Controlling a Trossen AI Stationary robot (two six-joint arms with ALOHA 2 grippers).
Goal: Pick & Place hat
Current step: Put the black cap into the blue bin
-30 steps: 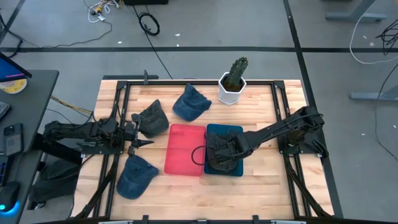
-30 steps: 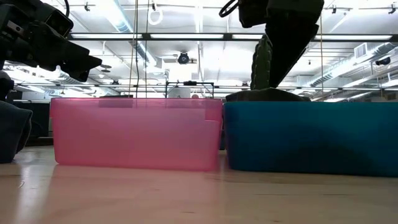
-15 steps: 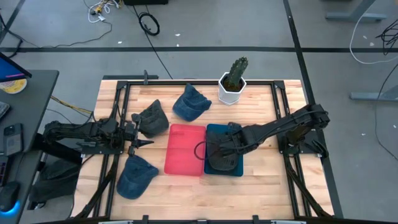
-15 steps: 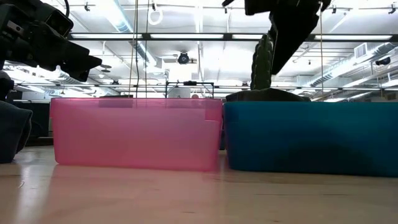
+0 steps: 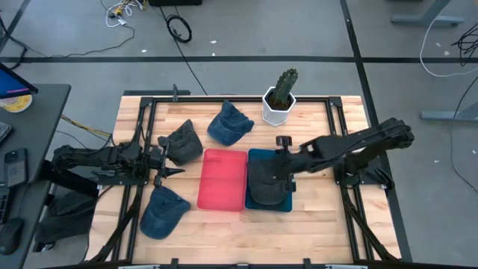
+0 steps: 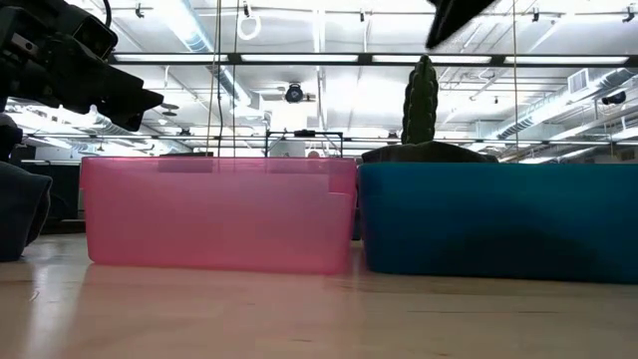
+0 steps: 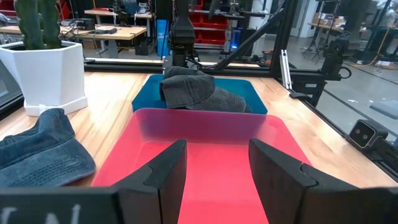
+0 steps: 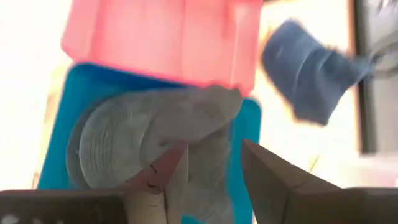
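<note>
My right gripper (image 5: 278, 166) hangs above the blue bin (image 5: 286, 206), fingers spread and holding nothing. The dark grey hat (image 5: 267, 187) lies in that bin just below the fingers, free of them, so I judge this placement done. Next calls for another hat: the grey cap (image 5: 181, 142) sits just ahead of my waiting left gripper (image 5: 173, 166), whose fingers stand apart beside the pink bin (image 5: 222, 179).

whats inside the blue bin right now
A dark grey hat lies in the blue bin, filling most of it. Whatever is under the hat is covered. The open right gripper is above it.
</note>
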